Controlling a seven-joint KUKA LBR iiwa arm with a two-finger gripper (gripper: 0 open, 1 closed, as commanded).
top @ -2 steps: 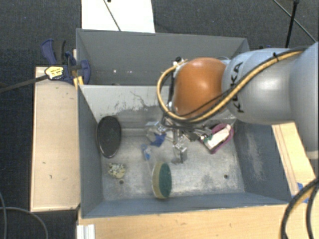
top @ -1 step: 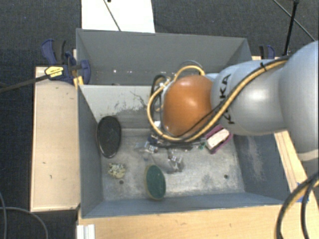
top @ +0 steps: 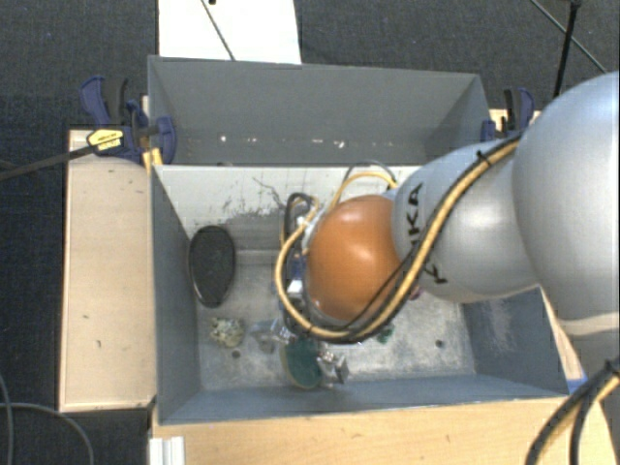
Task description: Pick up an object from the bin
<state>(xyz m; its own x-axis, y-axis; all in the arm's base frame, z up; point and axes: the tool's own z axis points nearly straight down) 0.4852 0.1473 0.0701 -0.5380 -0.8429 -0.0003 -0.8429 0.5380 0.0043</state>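
My gripper [top: 332, 364] is low in the bin near the front wall, mostly hidden under the arm's orange cover. Right beside it, touching or nearly so, lies a dark green rounded thing [top: 301, 362]; whether it is held I cannot tell. A small pale crumpled piece [top: 228, 332] lies on the floor to the left of the gripper. Further left, a dark grey oval stone-like thing [top: 211, 263] rests against the bin's left wall.
The arm reaches in from the right and covers the middle and right of the bin. A small green bit [top: 386, 335] peeks out under the arm to the right of the gripper.
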